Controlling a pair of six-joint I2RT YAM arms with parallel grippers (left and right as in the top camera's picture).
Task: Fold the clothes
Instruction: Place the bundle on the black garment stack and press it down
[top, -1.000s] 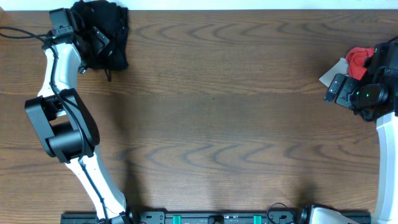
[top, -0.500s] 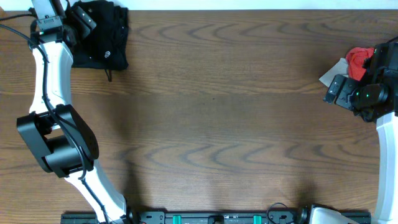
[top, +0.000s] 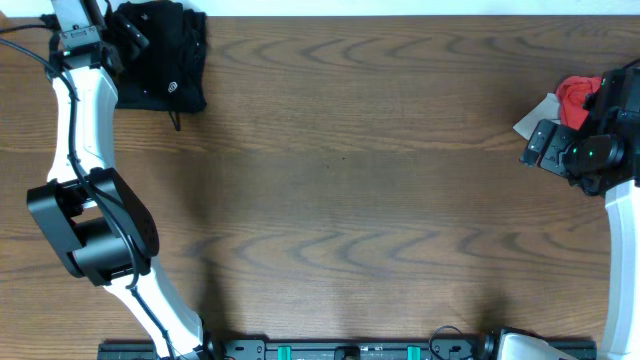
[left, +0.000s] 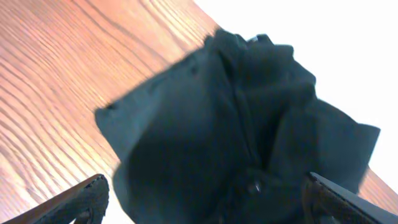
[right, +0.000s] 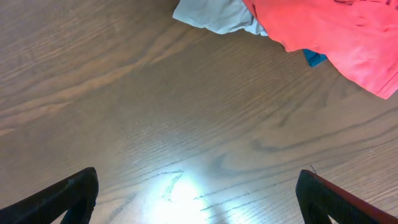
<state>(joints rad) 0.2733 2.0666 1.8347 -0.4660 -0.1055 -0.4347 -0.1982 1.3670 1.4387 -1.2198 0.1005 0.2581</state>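
A black garment (top: 162, 62) lies bunched at the table's far left corner, with a small round logo showing. It fills the middle of the left wrist view (left: 249, 118). My left gripper (top: 128, 38) is open at the garment's left edge, its fingers (left: 211, 205) spread wide on either side of the cloth. At the far right edge a red cloth (top: 573, 96) lies on a pale grey cloth (top: 535, 118). My right gripper (top: 540, 146) is open and empty over bare wood (right: 199, 199), just short of the red cloth (right: 336, 37) and the pale cloth (right: 214, 15).
The wooden table (top: 340, 190) spans the whole view, with a white wall edge along the back. A blue scrap (right: 314, 58) peeks from under the red cloth. A black rail (top: 340, 350) runs along the front edge.
My left arm has swung back and left, off the top of the black garment. The garment now lies flatter, with its logo uncovered. The right arm has not moved.
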